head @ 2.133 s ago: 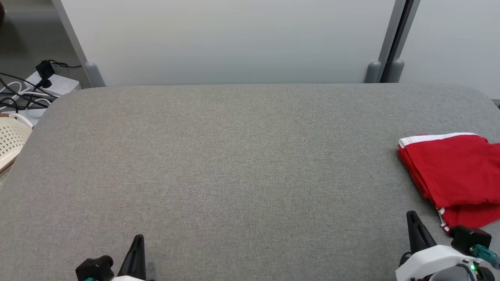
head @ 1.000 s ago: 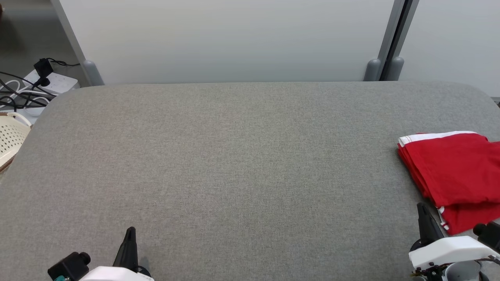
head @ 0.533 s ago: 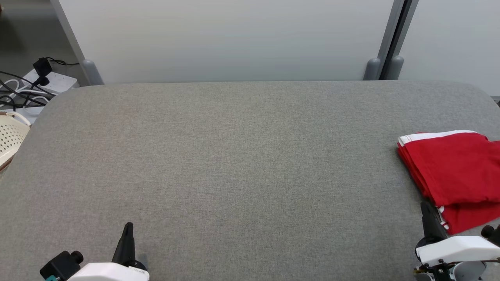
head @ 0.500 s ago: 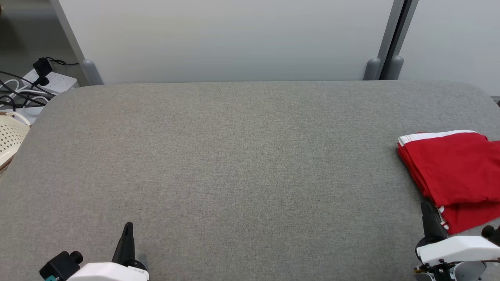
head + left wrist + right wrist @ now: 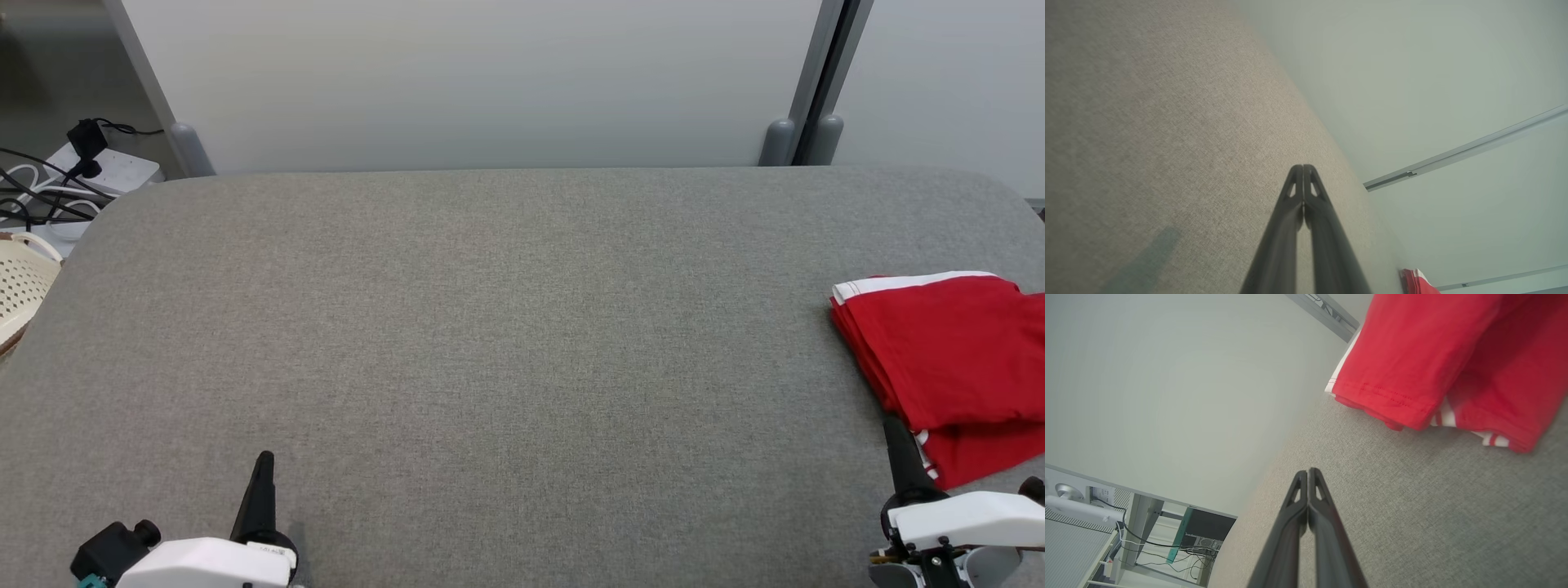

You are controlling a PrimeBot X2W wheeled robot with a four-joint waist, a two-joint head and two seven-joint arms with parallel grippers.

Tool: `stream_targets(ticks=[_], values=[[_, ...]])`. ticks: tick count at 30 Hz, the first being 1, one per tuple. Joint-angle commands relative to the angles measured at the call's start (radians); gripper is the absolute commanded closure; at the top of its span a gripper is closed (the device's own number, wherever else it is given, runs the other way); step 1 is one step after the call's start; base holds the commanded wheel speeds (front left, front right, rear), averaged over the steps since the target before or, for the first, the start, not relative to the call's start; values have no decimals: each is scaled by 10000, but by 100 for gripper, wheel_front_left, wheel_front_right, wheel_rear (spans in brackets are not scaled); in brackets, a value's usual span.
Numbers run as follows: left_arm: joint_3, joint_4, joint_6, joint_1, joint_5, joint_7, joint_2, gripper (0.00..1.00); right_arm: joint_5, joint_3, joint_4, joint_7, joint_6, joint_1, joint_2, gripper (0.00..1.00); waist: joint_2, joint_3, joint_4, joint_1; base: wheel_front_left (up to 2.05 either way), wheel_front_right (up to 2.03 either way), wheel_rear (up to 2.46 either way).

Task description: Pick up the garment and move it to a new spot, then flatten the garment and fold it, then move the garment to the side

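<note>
Garment point(image 5: 947, 359) lies on the bench point(image 5: 506, 327) at its right edge, my right gripper point(image 5: 892, 429) just before it, my left gripper point(image 5: 264, 461) near the front-left corner.

The grey fabric-covered table with rounded corners point(image 5: 490, 327) spreads bare ahead of the left gripper point(image 5: 264, 461). A folded red garment with white trim point(image 5: 947, 359) lies on it, just ahead and right of the right gripper point(image 5: 892, 426), apart from its tips.

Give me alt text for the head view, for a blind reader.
A folded red garment lies at the right edge of a grey table. The left gripper and right gripper sit shut near the bottom corners, empty.
</note>
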Motion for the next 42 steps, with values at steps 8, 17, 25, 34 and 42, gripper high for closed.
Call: stream_targets(ticks=[8,17,25,34,42], values=[[309,-441,-160,-576,-1115,259,181,100,1070,-5,-558,312,32,-160,-62,100,0,17,-8,-1,0,0,0],[380,-560,-221,-635,-2042,495,199,100,1952,-86,-763,542,35,-117,-46,100,0,34,-15,-1,0,0,0],[451,-679,-282,-694,-2968,731,217,100,2835,-167,-967,771,38,-75,-31,100,0,51,-22,-1,0,0,0],[531,-812,-351,-761,-4010,996,238,100,3828,-258,-1197,1030,41,-27,-14,100,0,70,-31,-1,0,0,0],[601,-930,-412,-819,-4933,1231,256,100,4707,-339,-1400,1259,44,15,2,100,0,87,-38,-1,0,0,0]])
